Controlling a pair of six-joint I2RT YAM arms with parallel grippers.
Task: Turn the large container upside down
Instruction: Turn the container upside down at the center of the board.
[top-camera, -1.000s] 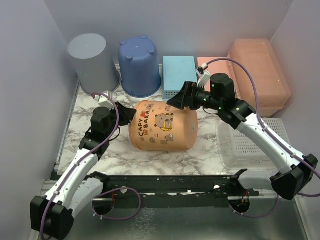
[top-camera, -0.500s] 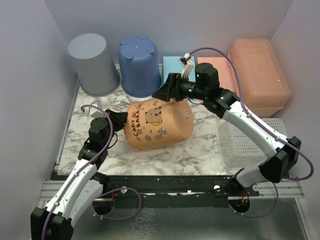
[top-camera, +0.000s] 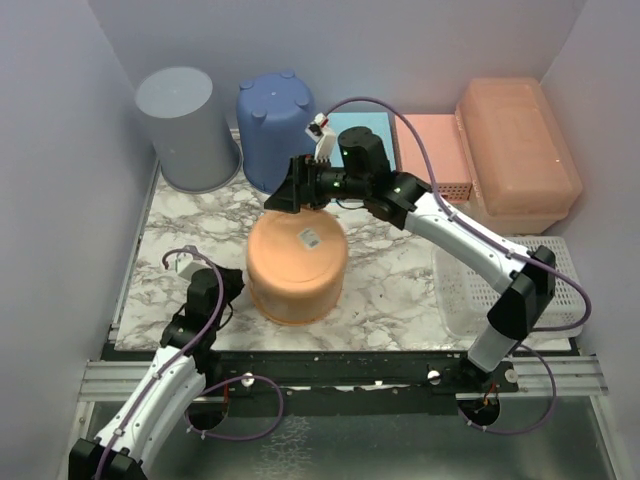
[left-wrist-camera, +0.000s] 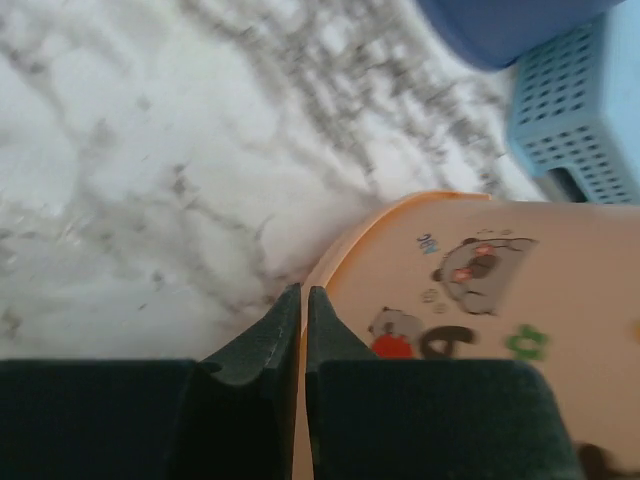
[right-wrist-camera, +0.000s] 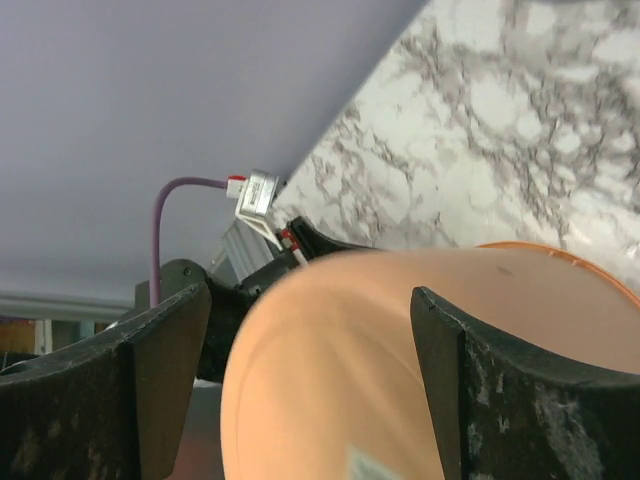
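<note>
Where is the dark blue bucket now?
In the top view the dark blue bucket stands upside down at the back, left of centre, between the grey bucket and the light blue basket.

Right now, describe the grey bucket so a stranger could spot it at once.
Go to the far left corner of the marble table. The grey bucket stands there upside down, beside a blue bucket, likewise inverted. It alone is pale grey with a smooth base; the blue one's base has knobs.

large container, round orange bucket; upside down, stickered base facing up
</note>
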